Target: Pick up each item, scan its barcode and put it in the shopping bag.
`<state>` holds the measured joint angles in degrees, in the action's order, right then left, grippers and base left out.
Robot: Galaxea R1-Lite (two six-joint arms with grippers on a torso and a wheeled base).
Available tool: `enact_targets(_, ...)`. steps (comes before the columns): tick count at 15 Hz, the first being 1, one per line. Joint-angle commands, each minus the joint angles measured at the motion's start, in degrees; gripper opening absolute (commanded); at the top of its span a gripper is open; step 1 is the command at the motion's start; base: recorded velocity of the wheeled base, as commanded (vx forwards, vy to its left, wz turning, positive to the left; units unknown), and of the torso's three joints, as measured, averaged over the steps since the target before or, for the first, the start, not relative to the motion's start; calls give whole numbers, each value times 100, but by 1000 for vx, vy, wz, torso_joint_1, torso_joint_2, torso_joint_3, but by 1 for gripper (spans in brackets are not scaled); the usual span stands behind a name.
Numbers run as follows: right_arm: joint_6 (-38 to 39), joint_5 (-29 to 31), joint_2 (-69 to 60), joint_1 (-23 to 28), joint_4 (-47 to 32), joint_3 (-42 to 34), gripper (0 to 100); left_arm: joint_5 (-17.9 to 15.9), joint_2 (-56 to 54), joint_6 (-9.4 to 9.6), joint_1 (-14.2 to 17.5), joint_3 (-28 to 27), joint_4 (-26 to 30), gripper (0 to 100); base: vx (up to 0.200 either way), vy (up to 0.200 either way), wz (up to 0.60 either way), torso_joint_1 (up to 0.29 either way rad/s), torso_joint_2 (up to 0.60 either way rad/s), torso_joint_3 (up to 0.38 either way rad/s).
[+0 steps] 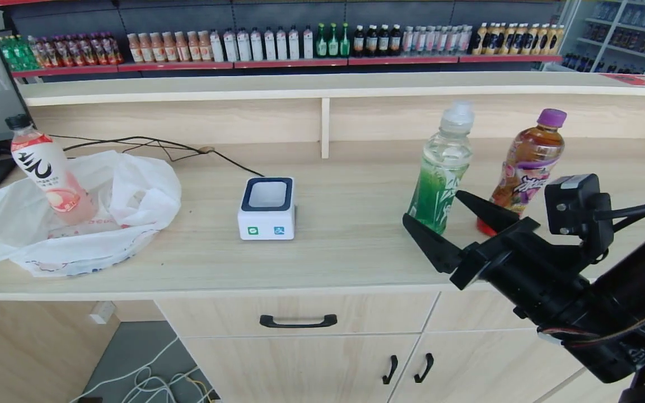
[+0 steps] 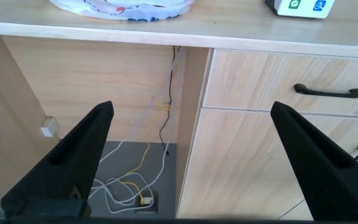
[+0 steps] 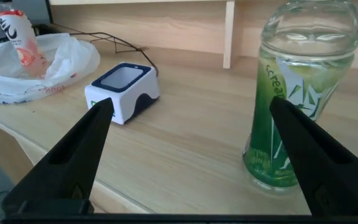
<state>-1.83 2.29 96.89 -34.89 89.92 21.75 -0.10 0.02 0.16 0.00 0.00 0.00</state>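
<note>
At the right end of the counter (image 1: 345,246): the green bottle (image 1: 443,168) (image 3: 297,93) stands upright with its cap on. The tea bottle (image 1: 527,162) is just beside it at 3 o'clock, and the two do not touch.
Clock reference: 12 o'clock points away from the robot, toward the back of the counter.
Right gripper (image 1: 431,207) (image 3: 191,104): its fingers are spread wide and hold nothing. It hovers low over the counter and points toward about 10 o'clock.
Key relation: the green bottle is just ahead of the fingertips, at roughly 11 o'clock from the wrist. It is not yet between the fingers and looks off centre toward the farther one.
Long axis: the bottle's axis is vertical and the fingers open sideways. A side grasp around the body looks right, after a small shift toward 12 o'clock to centre it.
Nearer arm: the right one, by a wide margin.
Left gripper (image 2: 192,106): its fingers are apart and empty. It hangs above counter level, just off the near edge, facing the cabinet front near the drawer handle (image 2: 328,92).
Scanner (image 1: 267,208) (image 3: 123,90) (image 2: 300,6): sits at 9 o'clock from the green bottle, well apart, with its window facing up.
Shopping bag (image 1: 149,184) (image 3: 67,59) (image 2: 123,9): lies farther out at 9 o'clock, past the scanner. A pink bottle (image 1: 48,170) (image 3: 18,37) is leaning inside it.
Risk: the tea bottle is close, so the farther finger has little room to pass between the two bottles.
</note>
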Motion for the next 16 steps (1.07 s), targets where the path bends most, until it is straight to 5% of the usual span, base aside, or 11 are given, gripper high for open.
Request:
enact_targets(1,-2,-1,23,0,8,-39,100,1,-2,2,0,0,0,100,0,0,0,0,0,0)
enact_targets(16,-116,-1,990,826,8,567,100,10,-2,-16,0,0,0,100,0,0,0,0,0,0)
